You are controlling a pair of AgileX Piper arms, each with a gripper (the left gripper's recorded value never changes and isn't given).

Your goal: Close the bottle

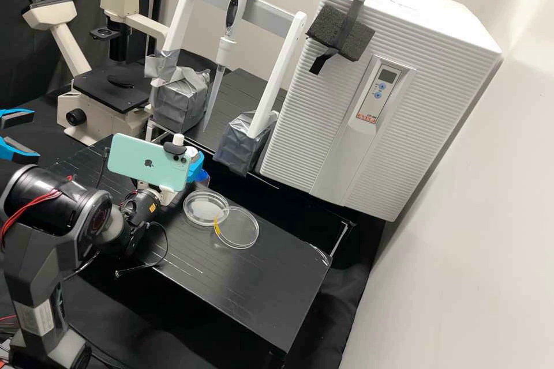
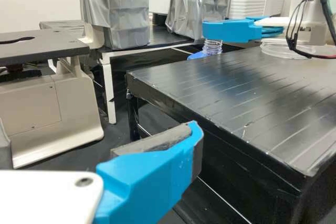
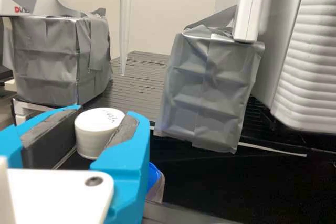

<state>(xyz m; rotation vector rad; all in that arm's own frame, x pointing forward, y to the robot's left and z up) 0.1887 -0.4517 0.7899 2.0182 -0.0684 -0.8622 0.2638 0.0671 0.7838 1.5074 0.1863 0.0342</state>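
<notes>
Capping step judged in hand. The right gripper clamps the white cap just above the open bottle on the bench. The left gripper stands wide and empty. The next move likely calls for a square descent, then a twist.

The left gripper is hovering with its two blue fingers spread wide apart, while the right arm is sitting folded low behind its own gripper, which is pinching a white cap upright between both finger pads.
</notes>
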